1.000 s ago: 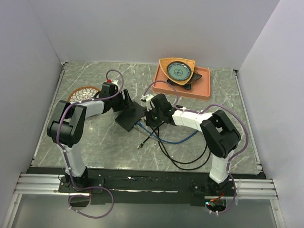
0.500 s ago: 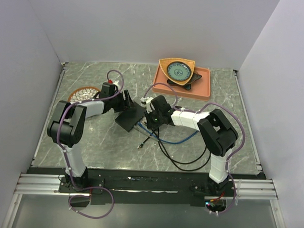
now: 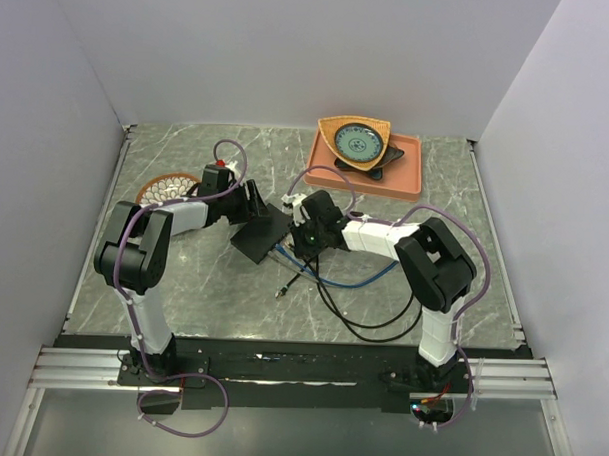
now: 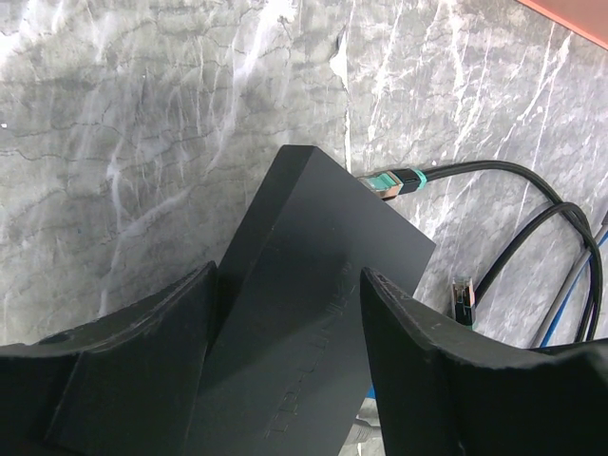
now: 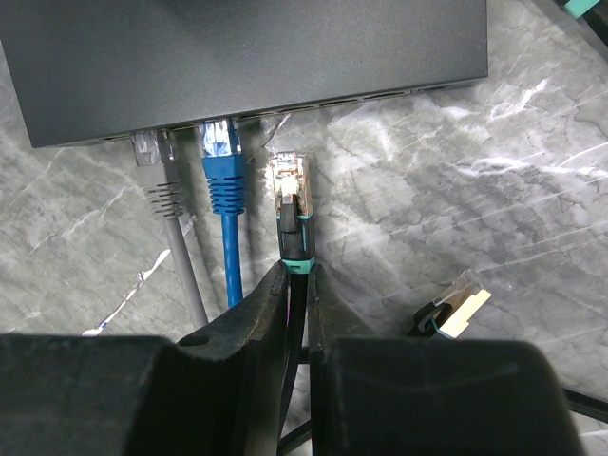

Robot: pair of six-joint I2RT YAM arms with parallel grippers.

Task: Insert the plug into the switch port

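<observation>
The flat matte-black switch box [image 3: 265, 233] lies mid-table; in the left wrist view [image 4: 313, 275] it sits between my fingers. My left gripper [image 3: 253, 212] is still open around the box [image 4: 285, 361]. Its port edge [image 5: 313, 103] faces my right gripper [image 5: 297, 271], which is shut on the black cable just behind the teal-collared plug [image 5: 288, 195]. The plug tip points at the port edge, a short gap away, right of a blue plug [image 5: 219, 147] and a grey plug [image 5: 145, 145] that sit in ports. The right gripper [image 3: 300, 236] is right of the box.
A loose second plug [image 5: 454, 312] lies right of my right fingers. Another teal plug [image 4: 386, 183] touches the box's far corner. Black and blue cables [image 3: 372, 310] loop on the table. An orange tray [image 3: 406, 182] with a bowl [image 3: 354, 142] stands at the back. A woven coaster [image 3: 167, 189] lies left.
My right gripper has shifted slightly left toward the box with the plug. The left gripper and box have barely moved.
</observation>
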